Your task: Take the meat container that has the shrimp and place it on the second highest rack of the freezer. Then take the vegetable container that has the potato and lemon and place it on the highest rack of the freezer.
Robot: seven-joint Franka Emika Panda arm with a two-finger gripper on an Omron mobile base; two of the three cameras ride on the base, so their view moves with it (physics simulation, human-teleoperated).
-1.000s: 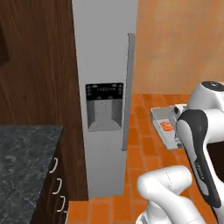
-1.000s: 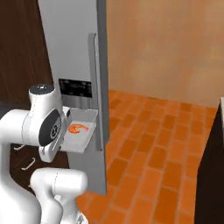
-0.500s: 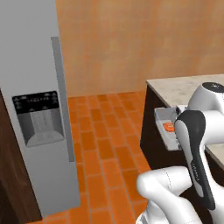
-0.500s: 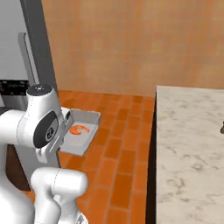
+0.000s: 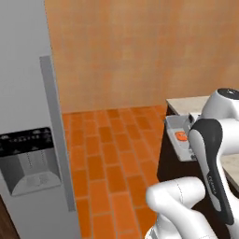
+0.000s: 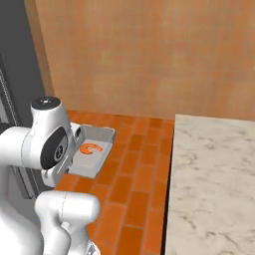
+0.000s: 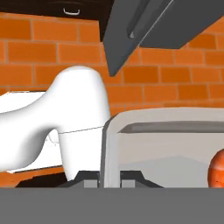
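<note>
The whole scene has swung since the earlier frames, so the base has turned: the freezer [image 5: 28, 140], central before, now stands at the left edge, its door shut, with brick floor [image 5: 109, 154] and an orange wall [image 6: 149, 55] ahead. A marble counter [image 6: 214, 184] lies to the right. The grey tray [image 6: 94, 149] stays gripped by its rim in the closed gripper [image 7: 109, 179], level above the floor, holding the shrimp [image 6: 90, 149].

No readable text in any view. Freezer [image 5: 28, 93] dispenser panel [image 5: 29, 140], at 9 o'clock in left base view, shows faint light marks, too small to read. Arm link carries small dark lettering, illegible.
</note>
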